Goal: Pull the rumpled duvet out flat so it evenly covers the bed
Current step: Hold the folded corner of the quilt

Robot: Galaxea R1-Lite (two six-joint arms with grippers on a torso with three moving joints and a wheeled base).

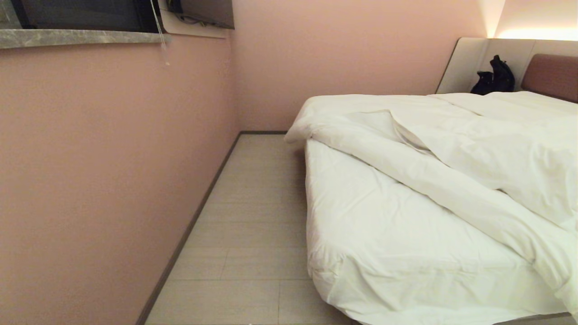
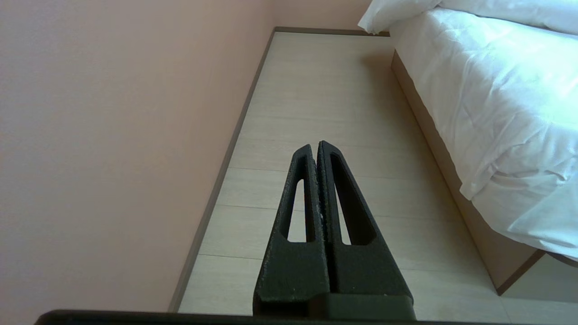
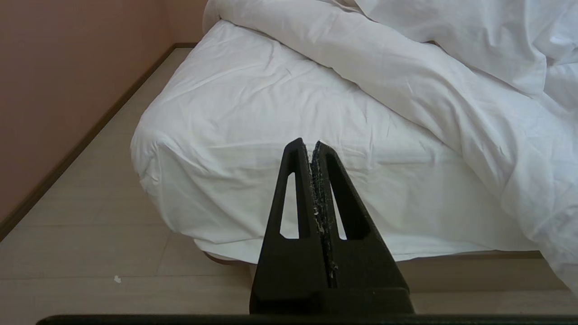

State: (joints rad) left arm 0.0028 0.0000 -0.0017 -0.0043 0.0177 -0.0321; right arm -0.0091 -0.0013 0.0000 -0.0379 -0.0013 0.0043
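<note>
Lying bunched toward the headboard [image 1: 553, 74] end, the duvet [image 1: 474, 149] leaves the near corner of the bed [image 1: 384, 234] bare, with only the wrinkled white sheet [image 1: 375, 216] showing there. Its folded edge runs as a thick diagonal roll from the far left corner of the mattress down toward the near right side, and one puffy corner hangs slightly over the bed's left side above the floor [image 1: 253, 216].

Neither arm appears in the head view. The left gripper [image 2: 314, 145] hangs over the pale floor in the aisle between the pink wall [image 1: 104, 171] and the bed, its fingers [image 2: 300, 189] pressed together and holding nothing. The right gripper [image 3: 308, 143] points at the near corner of the mattress, its fingers [image 3: 293, 189] likewise closed tight with nothing between them.

A dark bag-like object [image 1: 494, 76] sits against the pale panel beside the headboard. A dark window [image 1: 81, 13] with a grey stone sill is set in the wall on the left.
</note>
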